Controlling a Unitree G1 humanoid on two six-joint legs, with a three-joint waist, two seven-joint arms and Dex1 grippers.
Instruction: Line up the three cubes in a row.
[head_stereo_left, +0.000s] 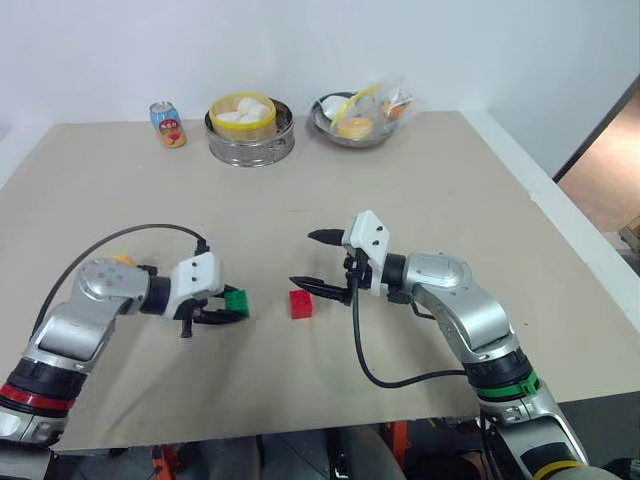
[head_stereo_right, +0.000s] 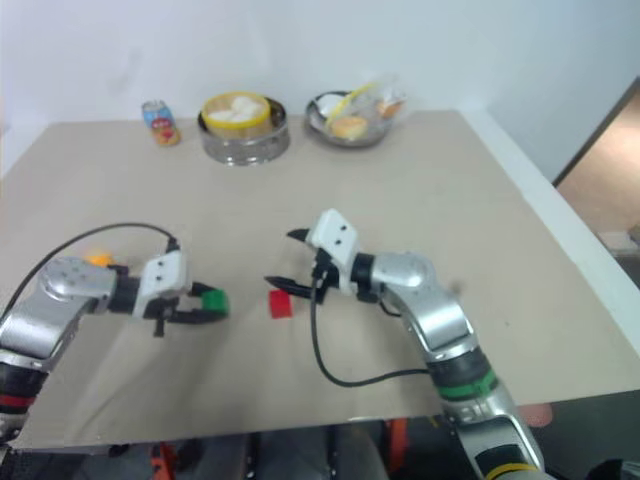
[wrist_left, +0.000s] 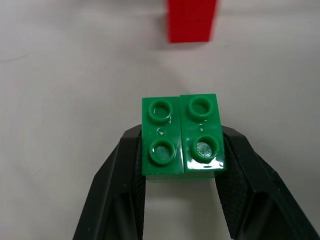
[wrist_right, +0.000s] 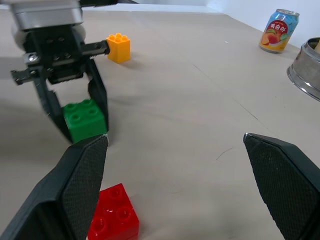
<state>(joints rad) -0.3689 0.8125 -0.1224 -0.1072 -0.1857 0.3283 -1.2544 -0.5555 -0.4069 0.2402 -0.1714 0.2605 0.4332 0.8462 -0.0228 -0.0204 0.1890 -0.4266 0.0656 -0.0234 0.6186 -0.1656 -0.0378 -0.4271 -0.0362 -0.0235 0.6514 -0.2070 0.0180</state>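
While my left jaws (head_stereo_left: 232, 310) are closed on the green cube (wrist_left: 181, 134), one finger pressed on each side of it, my right jaws (head_stereo_left: 316, 262) stand wide apart and hold nothing. The green cube sits low at the bench (head_stereo_left: 420, 180), its studs up. The red cube (head_stereo_left: 301, 304) lies on the bench between my two jaws, just beside the lower right finger (wrist_right: 80, 185) and a little apart from the green one. The yellow-orange cube (wrist_right: 119, 47) rests behind my left jaws, well apart from the other two. Farther away, near the bench's far edge, stand a small drink can (head_stereo_left: 167, 124), a metal steamer (head_stereo_left: 250, 130) and a metal bowl (head_stereo_left: 358, 118) with food.
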